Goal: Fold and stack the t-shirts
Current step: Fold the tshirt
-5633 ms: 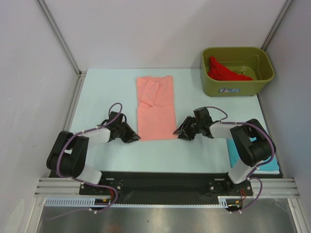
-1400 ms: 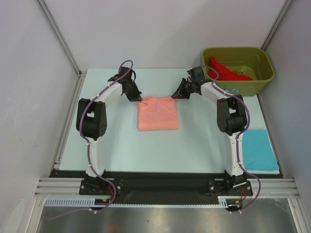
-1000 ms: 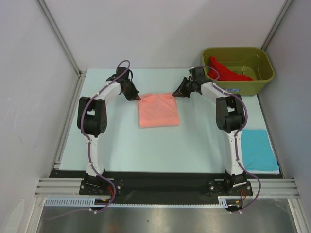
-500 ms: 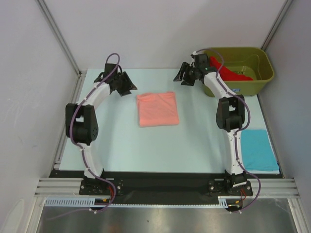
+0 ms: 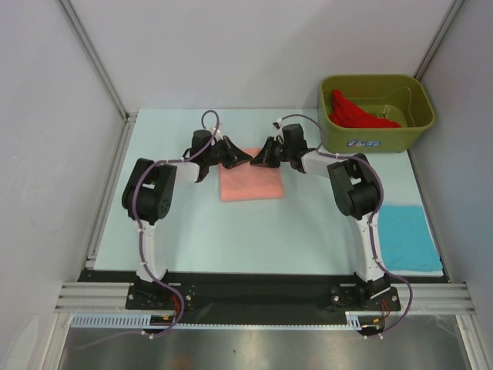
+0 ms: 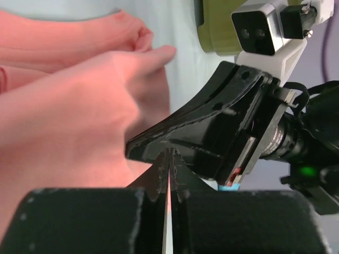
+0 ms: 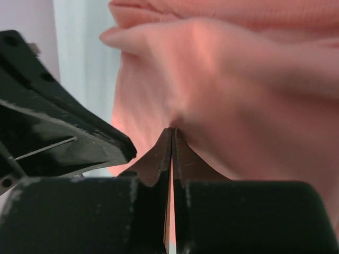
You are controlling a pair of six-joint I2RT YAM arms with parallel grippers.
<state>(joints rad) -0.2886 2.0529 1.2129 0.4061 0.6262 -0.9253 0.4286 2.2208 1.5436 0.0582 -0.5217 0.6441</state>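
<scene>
The salmon-pink t-shirt [image 5: 251, 185] lies folded into a small rectangle at the table's middle. It fills the left wrist view [image 6: 63, 106] and the right wrist view [image 7: 238, 79], where its top layer bulges up. My left gripper [image 5: 240, 159] and right gripper [image 5: 260, 160] meet nose to nose over the shirt's far edge. Both are shut, and no cloth shows between the jaws. The right gripper's tips [image 7: 171, 130] touch the fabric at a dimple. The left gripper's tips [image 6: 168, 153] lie beside the right gripper. The red t-shirt [image 5: 354, 112] lies in the tub. The turquoise t-shirt [image 5: 408, 235] lies folded at the right.
The olive-green tub [image 5: 377, 137] stands at the far right corner, close to the right arm. Grey walls and metal rails close the table on the left, back and right.
Both grippers have swung in from the far corners to meet at the middle of the shirt's far edge. Earlier the long shirt was folded in half away from me into the short rectangle.
</scene>
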